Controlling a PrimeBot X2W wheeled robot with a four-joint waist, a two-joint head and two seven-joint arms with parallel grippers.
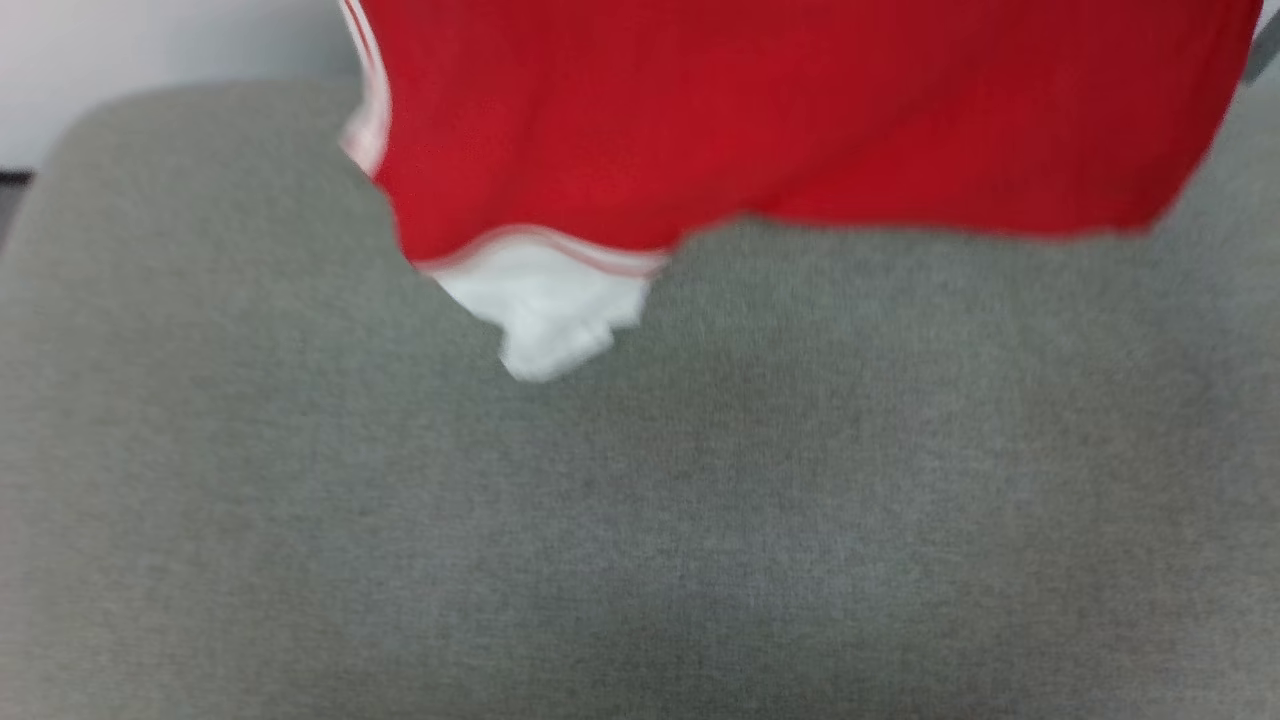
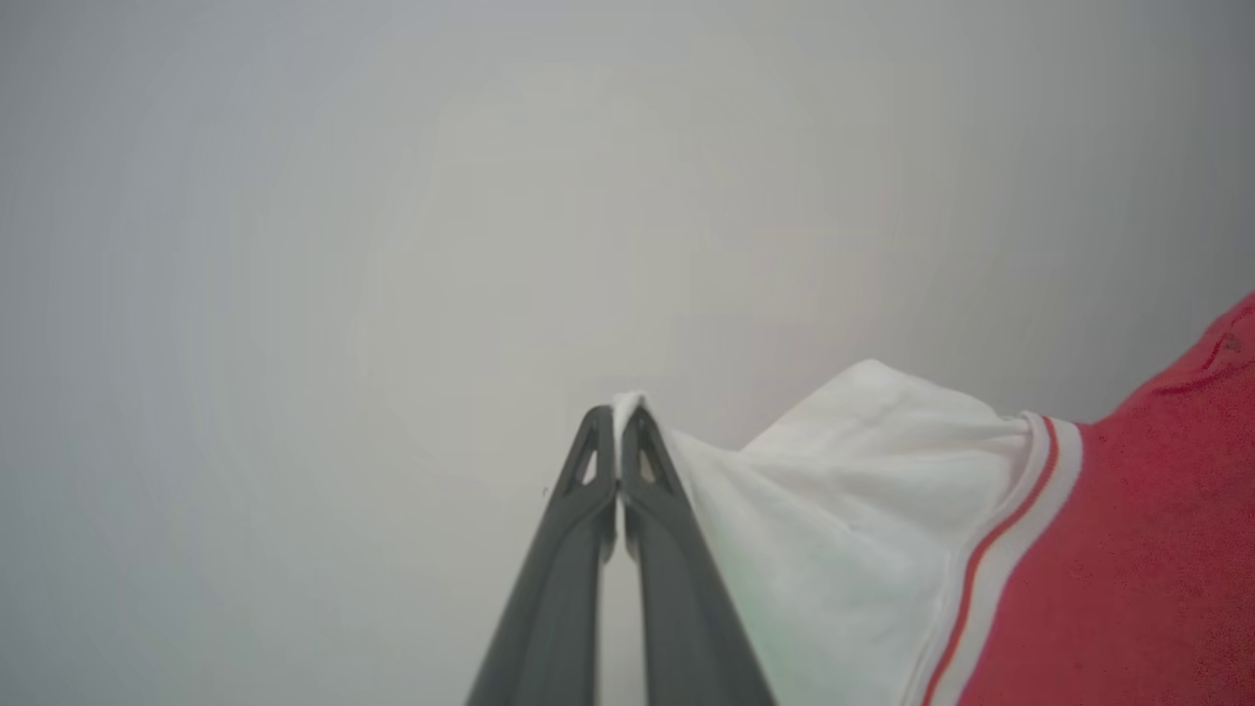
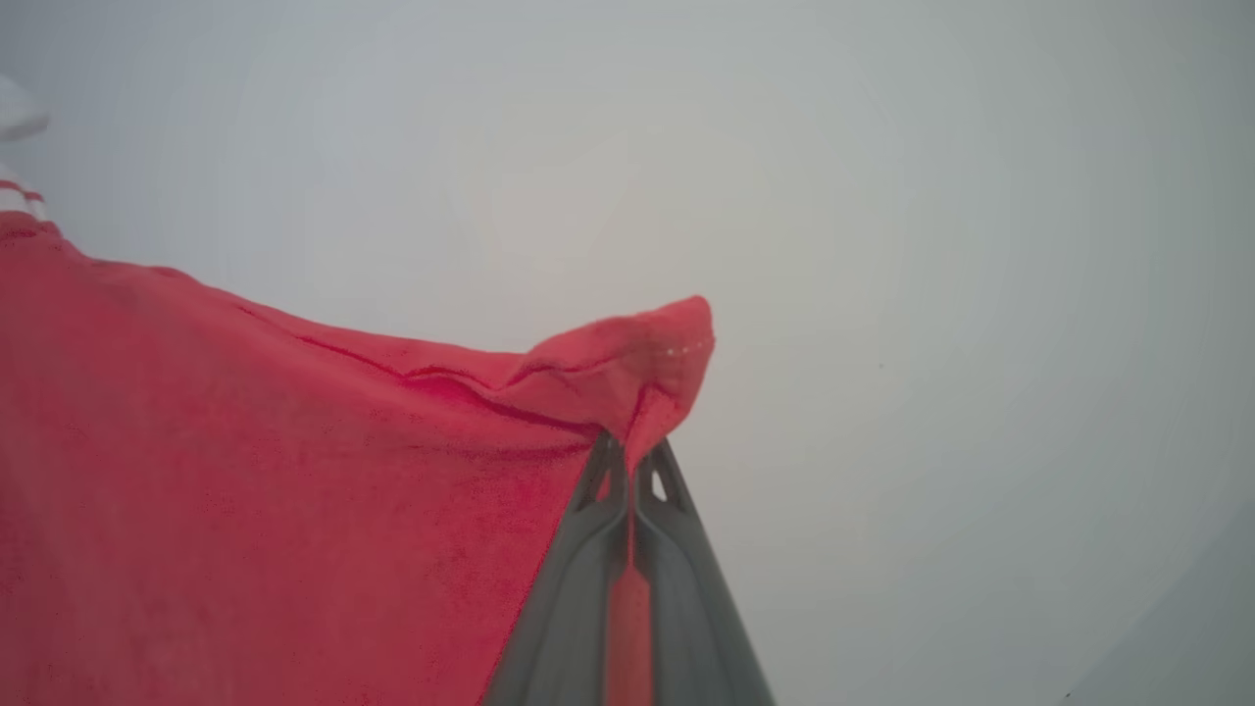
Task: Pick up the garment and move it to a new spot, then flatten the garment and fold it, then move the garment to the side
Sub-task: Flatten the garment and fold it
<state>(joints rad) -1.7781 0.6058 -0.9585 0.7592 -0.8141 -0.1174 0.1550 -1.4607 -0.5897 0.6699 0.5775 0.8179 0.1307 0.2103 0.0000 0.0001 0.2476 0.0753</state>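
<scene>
The garment (image 1: 800, 110) hangs in the air across the top of the head view, plain red, with a white sleeve (image 1: 545, 310) and striped trim dangling at its lower left. In the left wrist view my left gripper (image 2: 620, 417) is shut on the tip of a white sleeve (image 2: 853, 500), and red cloth trails off to the right. My right gripper (image 3: 627, 456) is shut on a bunched red corner of the garment (image 3: 245, 490), which stretches away to the left. The lettering is hidden.
A grey fabric surface (image 1: 640, 500) with rounded far corners spreads below the hanging cloth. A pale wall (image 1: 150, 50) stands behind it at the upper left.
</scene>
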